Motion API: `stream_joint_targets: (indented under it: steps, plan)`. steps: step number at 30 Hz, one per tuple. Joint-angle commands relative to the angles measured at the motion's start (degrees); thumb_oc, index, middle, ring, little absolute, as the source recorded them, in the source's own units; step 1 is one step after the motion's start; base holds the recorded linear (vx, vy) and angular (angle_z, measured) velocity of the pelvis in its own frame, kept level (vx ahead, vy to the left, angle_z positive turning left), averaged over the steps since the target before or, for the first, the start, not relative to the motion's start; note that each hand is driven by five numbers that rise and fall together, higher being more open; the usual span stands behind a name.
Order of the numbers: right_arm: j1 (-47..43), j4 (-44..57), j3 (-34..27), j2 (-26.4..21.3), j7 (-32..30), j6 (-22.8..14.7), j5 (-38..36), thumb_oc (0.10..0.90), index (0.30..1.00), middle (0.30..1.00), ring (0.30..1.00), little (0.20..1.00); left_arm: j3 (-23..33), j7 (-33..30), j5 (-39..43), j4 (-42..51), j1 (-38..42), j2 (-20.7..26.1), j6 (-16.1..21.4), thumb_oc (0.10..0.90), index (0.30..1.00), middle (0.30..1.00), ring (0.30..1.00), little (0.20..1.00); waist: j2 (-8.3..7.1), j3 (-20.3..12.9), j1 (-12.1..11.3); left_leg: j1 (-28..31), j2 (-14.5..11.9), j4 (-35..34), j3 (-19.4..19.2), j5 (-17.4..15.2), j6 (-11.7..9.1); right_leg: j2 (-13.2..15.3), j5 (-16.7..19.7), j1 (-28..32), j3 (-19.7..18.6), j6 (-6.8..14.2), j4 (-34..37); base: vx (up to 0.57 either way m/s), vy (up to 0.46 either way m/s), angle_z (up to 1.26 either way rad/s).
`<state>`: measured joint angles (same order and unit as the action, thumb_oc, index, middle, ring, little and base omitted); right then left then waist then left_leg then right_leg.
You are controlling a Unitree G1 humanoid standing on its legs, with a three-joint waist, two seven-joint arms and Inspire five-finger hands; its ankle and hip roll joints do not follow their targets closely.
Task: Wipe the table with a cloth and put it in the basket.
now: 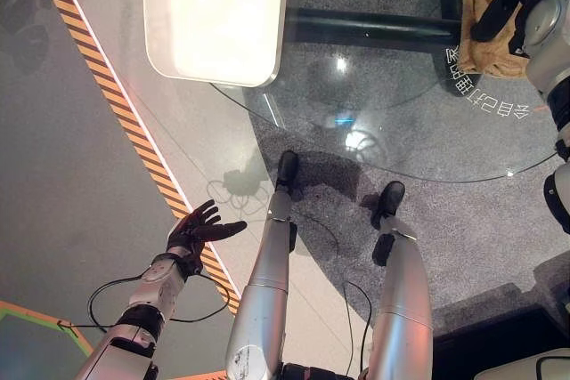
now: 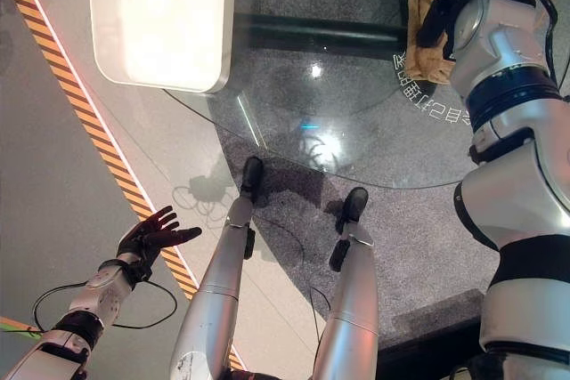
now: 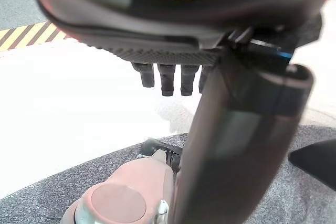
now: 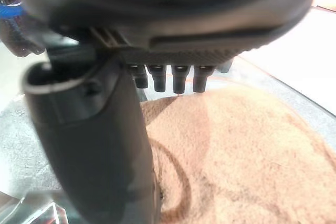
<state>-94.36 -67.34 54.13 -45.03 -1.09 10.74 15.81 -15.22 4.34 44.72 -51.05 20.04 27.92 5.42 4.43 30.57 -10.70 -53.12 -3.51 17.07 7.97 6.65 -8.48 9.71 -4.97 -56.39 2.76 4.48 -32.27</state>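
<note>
A tan cloth (image 1: 485, 55) lies on the far right part of the round glass table (image 1: 401, 131). My right hand (image 1: 500, 8) reaches over the cloth from the right. In the right wrist view its fingers (image 4: 178, 80) stretch out straight above the tan cloth (image 4: 252, 156) and its thumb (image 4: 100, 145) stands beside them, so the hand is open. My left hand (image 1: 200, 230) hangs low at the left, away from the table, open with its fingers spread and holding nothing.
A white rounded-corner object (image 1: 218, 15), brightly lit, sits at the table's far left edge. A yellow-and-black striped line (image 1: 134, 131) runs diagonally across the floor on the left. A dark bar (image 1: 374, 24) shows beneath the glass.
</note>
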Motion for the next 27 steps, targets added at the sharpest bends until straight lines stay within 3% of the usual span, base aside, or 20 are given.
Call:
stream_joint_targets:
  steps: [1,27]
  plan:
    - [-1.9,-1.3,4.0,-4.1,-1.5,2.2,2.4,0.100,0.300,0.300,0.300,0.200,-0.7,-0.2,1.4,-1.9,-3.1,2.2,0.5,0.800,0.900,0.900,0.900,0.900,2.72,-0.8,1.2,-0.6,4.8,0.5,-3.4,-2.6,5.8,-3.8,2.3,1.7,6.6,-2.5,6.3,0.00,0.000,0.00]
    - [-1.6,-1.2,4.0,-4.4,-1.7,2.7,1.3,0.100,0.300,0.300,0.300,0.200,-0.7,-0.2,1.5,-1.5,-2.8,2.6,0.4,0.800,0.900,0.900,0.900,0.900,2.46,-0.8,1.2,-0.4,4.5,-0.2,-3.7,-2.4,5.7,-3.7,2.6,1.9,7.2,-2.3,7.0,0.00,0.000,0.00]
